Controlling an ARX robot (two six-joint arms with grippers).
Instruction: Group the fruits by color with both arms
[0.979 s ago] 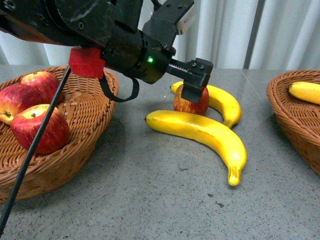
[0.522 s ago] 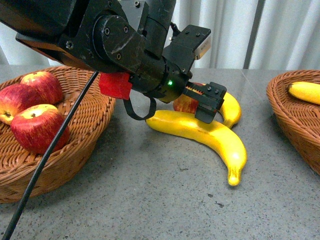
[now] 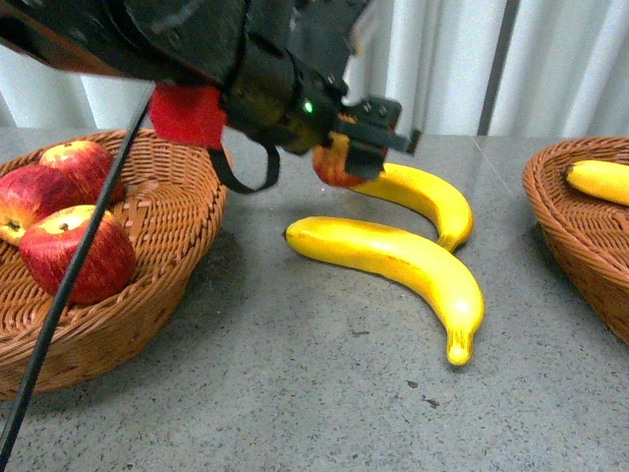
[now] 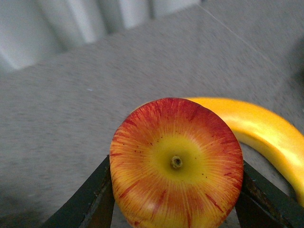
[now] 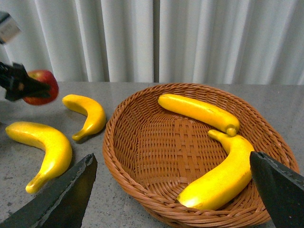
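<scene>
My left gripper (image 3: 346,149) is shut on a red apple (image 3: 330,165) and holds it in the air above the table. In the left wrist view the apple (image 4: 175,161) fills the space between both black fingers (image 4: 97,202), its yellow stem end facing the camera. Two bananas lie on the table: one (image 3: 421,195) just beyond the apple, one (image 3: 398,261) nearer. My right gripper (image 5: 172,190) is open and points level toward the right basket (image 5: 118,156), which holds two bananas (image 5: 197,111) (image 5: 223,176).
The left wicker basket (image 3: 187,231) holds three red apples (image 3: 71,254). The right basket (image 3: 555,211) stands at the table's right edge with a banana (image 3: 600,179) showing. White curtains hang behind. A black cable (image 3: 69,285) crosses the left basket.
The left gripper came down over the apple between the bananas, shut on it, and has lifted it up and slightly left off the table.
</scene>
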